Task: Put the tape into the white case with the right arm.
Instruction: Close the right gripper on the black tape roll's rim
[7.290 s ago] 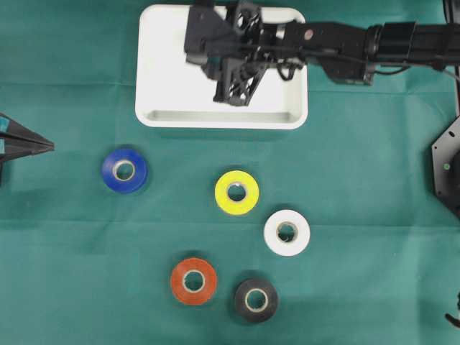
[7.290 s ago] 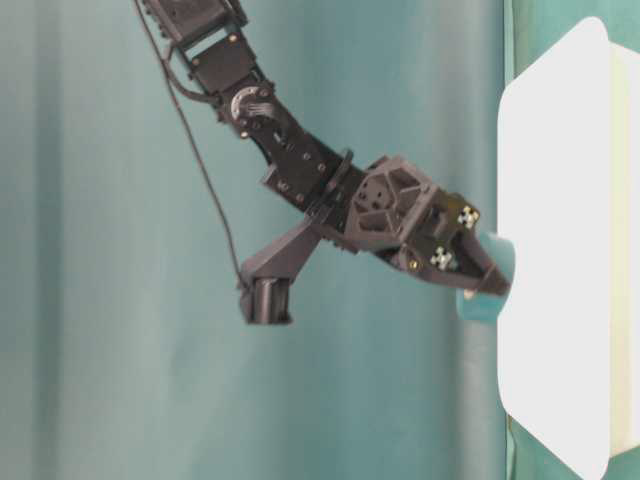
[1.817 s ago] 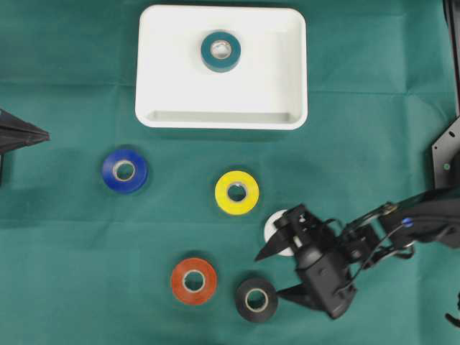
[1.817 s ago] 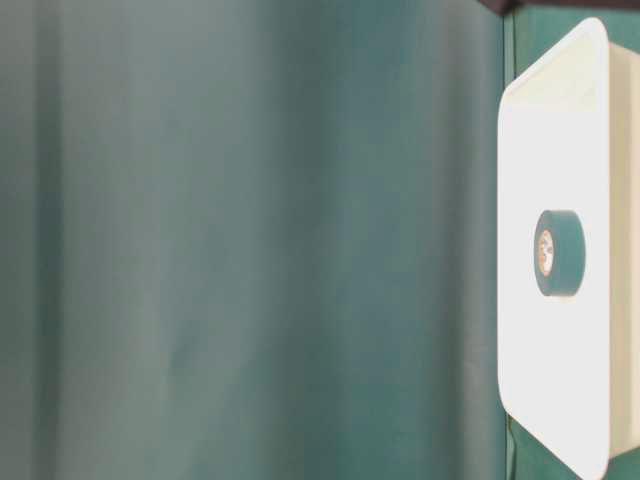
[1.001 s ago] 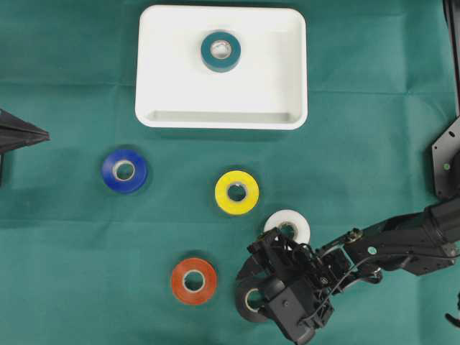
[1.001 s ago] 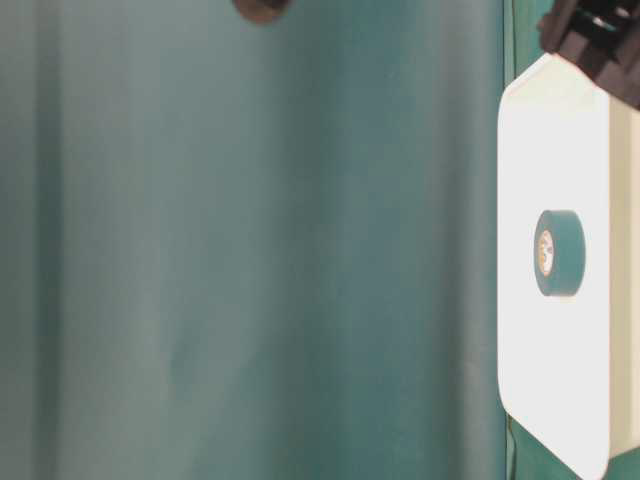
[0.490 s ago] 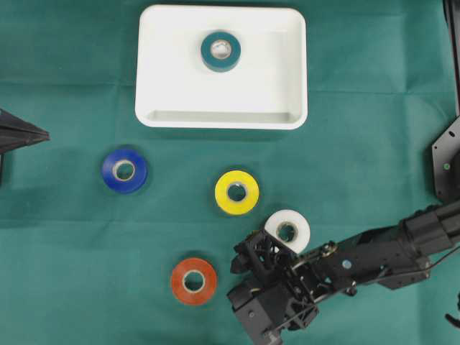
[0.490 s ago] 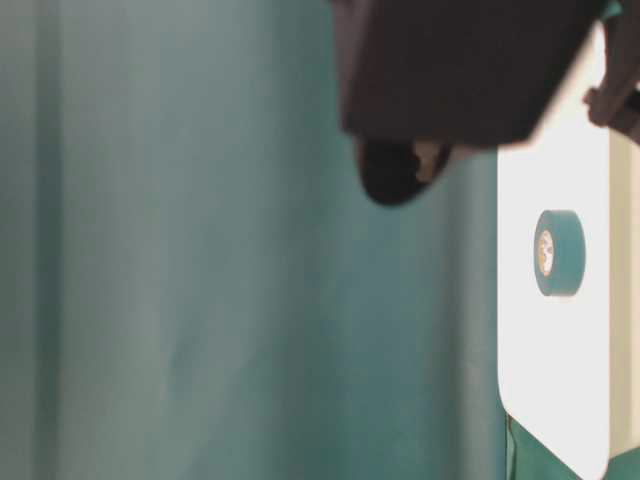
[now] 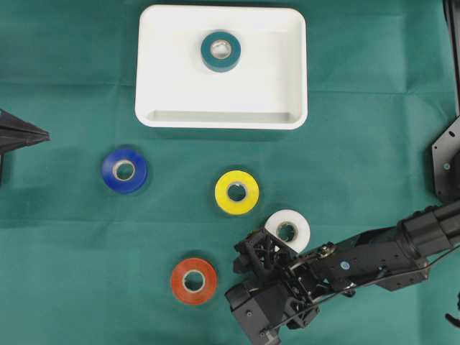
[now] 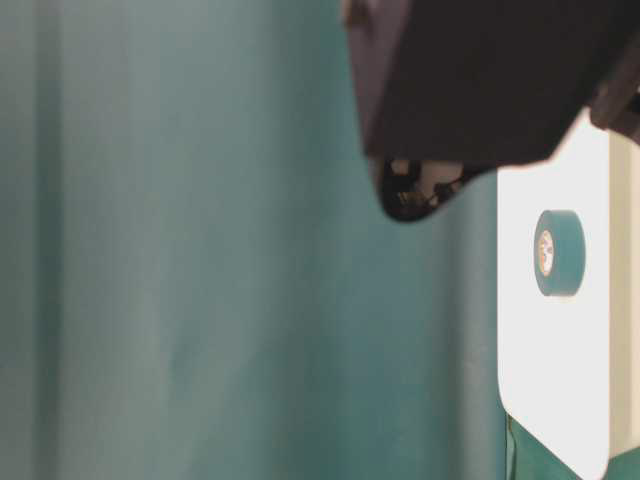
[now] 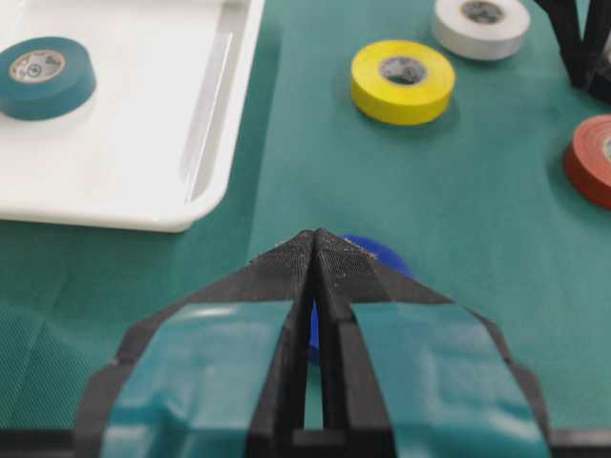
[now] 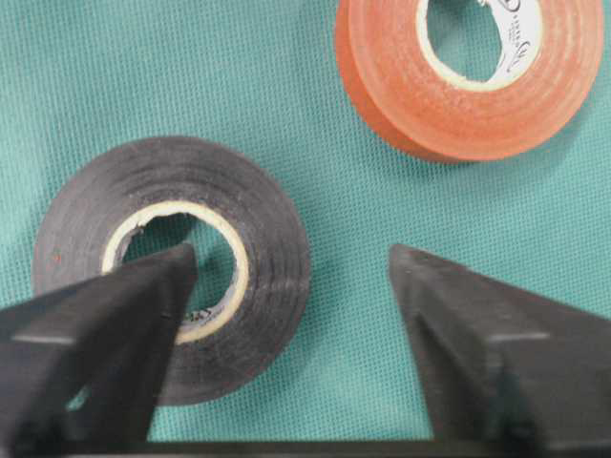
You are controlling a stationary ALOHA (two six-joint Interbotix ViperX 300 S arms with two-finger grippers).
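The right arm's black two-fingered end effector [image 12: 286, 286], part open and gripping nothing, is straddling the wall of the light, rigid black tape roll [image 12: 172, 291], seemingly the soundest hold.

The bench [image 9: 65, 273] is covered in a green cloth. On it lie the white case [image 9: 165, 79] near the far edge, with a teal roll [image 9: 221, 51] inside, and five loose tape rolls lying flat: blue [image 9: 123, 170] at left, yellow [image 9: 236, 192] in the middle, white [image 9: 293, 223] just to the right of it and nearer, orange [image 9: 193, 280] toward the near edge, and black [image 12: 172, 262] close beside the orange.
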